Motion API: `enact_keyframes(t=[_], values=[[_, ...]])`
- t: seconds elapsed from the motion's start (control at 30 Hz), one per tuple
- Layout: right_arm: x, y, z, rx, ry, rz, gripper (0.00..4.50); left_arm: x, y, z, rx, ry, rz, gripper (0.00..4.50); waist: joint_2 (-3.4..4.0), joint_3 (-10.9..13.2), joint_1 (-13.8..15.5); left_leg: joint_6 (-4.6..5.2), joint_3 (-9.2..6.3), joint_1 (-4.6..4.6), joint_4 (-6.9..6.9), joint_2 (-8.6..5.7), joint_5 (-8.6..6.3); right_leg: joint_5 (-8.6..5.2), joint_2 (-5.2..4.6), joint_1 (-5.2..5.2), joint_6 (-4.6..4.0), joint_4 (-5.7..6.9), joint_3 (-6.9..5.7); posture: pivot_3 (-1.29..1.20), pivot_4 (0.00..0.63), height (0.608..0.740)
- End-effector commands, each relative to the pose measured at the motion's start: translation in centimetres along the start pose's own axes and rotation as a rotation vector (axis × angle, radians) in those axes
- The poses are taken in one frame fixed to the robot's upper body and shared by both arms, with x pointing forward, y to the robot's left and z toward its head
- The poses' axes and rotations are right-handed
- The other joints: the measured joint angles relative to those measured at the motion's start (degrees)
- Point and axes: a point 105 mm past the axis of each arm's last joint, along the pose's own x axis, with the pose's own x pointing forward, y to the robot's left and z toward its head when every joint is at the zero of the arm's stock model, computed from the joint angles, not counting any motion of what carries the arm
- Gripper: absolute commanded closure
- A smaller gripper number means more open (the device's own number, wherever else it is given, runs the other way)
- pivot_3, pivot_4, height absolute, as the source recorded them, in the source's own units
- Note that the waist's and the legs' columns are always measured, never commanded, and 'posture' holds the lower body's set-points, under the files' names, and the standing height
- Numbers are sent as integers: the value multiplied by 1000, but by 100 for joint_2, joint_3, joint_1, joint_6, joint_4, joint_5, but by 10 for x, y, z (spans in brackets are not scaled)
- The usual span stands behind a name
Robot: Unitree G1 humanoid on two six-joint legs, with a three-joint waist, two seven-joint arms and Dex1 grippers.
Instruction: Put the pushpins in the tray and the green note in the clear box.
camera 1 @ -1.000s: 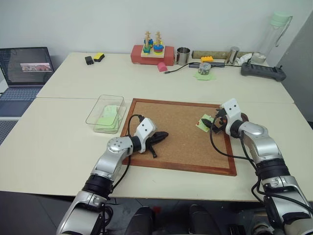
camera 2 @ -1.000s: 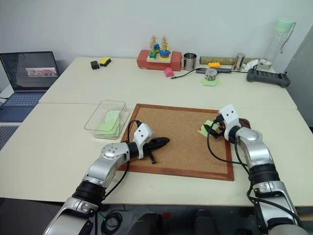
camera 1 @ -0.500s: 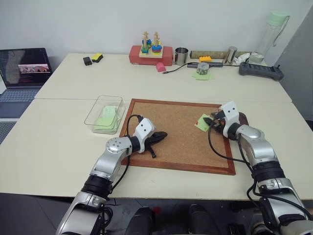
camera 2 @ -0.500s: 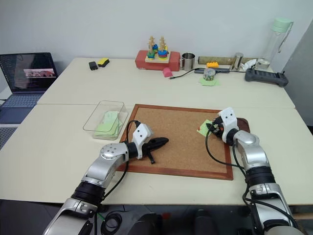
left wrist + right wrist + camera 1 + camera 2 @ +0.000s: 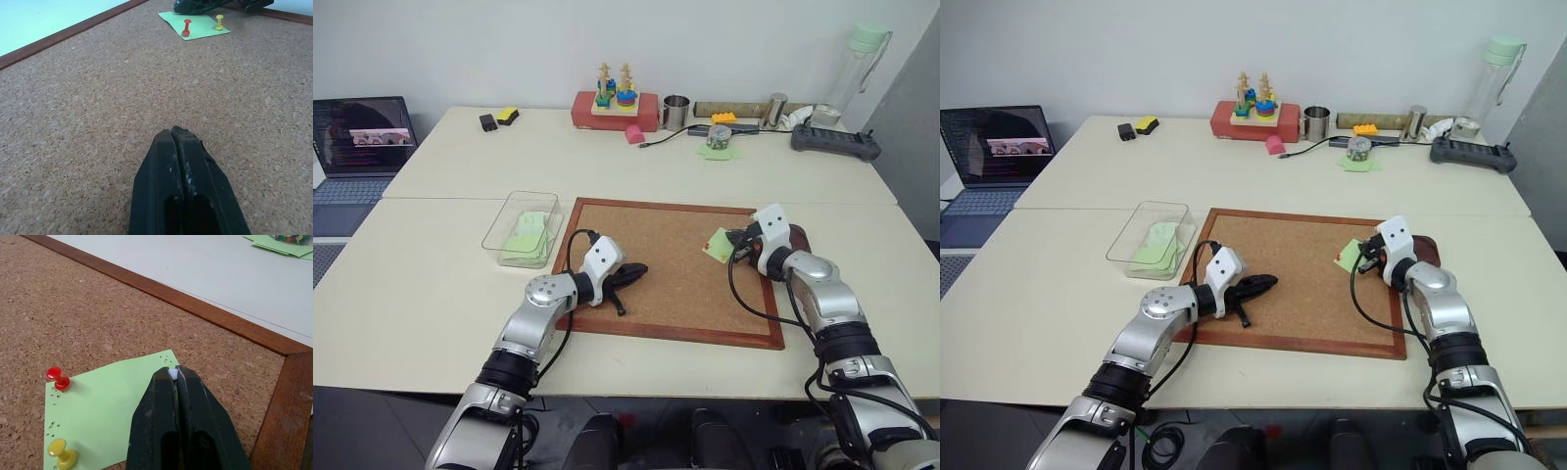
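The green note (image 5: 112, 406) lies on the cork board (image 5: 675, 294) near its right edge. A red pushpin (image 5: 58, 378) and a yellow pushpin (image 5: 61, 451) stand in it. My right gripper (image 5: 172, 372) is at the note's far corner, shut with a small white pin head pinched at its tips. The dark wooden tray (image 5: 797, 238) sits just behind that gripper, partly hidden. My left gripper (image 5: 172, 132) is shut and empty, low over the board's left part. The clear box (image 5: 495, 235) stands left of the board with green paper inside.
Along the table's far edge are a red block with stacking toys (image 5: 617, 103), a metal cup (image 5: 678, 111), a jar on green paper (image 5: 719, 137), cables and a black controller (image 5: 830, 143). A laptop (image 5: 357, 137) sits far left.
My right gripper has gone from open to shut at the note's corner. Both arms have otherwise kept their places; the camera has shifted slightly.
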Motion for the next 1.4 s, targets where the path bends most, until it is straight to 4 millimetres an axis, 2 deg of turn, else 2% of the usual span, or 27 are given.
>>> enact_keyframes(t=[0.03, 0.23, 0.37, 0.57, 0.73, 0.83, 1.13, 1.4], values=[[-5, -1, 39, -2, -139, 12, 4446, 0, -1, -16, -19, 67, 5, 4500, 0, 0, 0, 0, 0, 0, 0, 0, 0, 0, 0, 0, 0, 0, 0, 0, 150, 740], [-14, -2, 54, 86, -192, 26, 4446, 0, 0, -20, -23, 83, 15, 4500, 4, -3, -10, 0, -6, 1, 0, 0, 0, 0, 0, 2, 0, 0, 0, 0, 150, 740], [-17, -2, 56, 103, -195, 33, 4446, 1, 0, -20, -25, 84, 18, 4500, 7, -5, -10, 1, -11, 3, 3, 1, 1, 0, 2, 5, 1, 0, -1, 0, 150, 740], [-30, -17, 62, 97, -212, -32, 4446, 2, -2, -21, -25, 86, 13, 4500, 10, -7, -3, 1, -10, 2, 4, 1, 1, 0, 2, 5, 1, 0, 0, 0, 150, 740], [-61, -42, 46, -79, -59, -198, 4446, 0, 2, -18, -19, 78, 24, 4500, 11, -8, 23, 1, -10, -1, 4, 0, 1, 0, 1, 4, 2, -3, -2, 0, 150, 740], [-71, -49, 32, -109, 20, -268, 4446, 1, 3, -18, -18, 79, 26, 4500, 14, -10, 17, 2, -9, -1, 4, 1, 1, 0, 0, 4, 2, -3, 0, 0, 150, 740], [-64, -56, 8, -60, 92, -370, 4446, 5, 4, -17, -10, 80, 15, 4500, 19, -12, -14, 15, -2, 3, 6, 0, 19, 4, 4, 9, 25, -3, -1, 0, 150, 740], [-61, -58, 13, -51, 74, -376, 2940, 4, 5, -17, -9, 78, 17, 4500, 19, -13, -1, 16, -4, 2, 7, 1, 21, 6, 4, 9, 26, -4, -1, 0, 150, 740]])
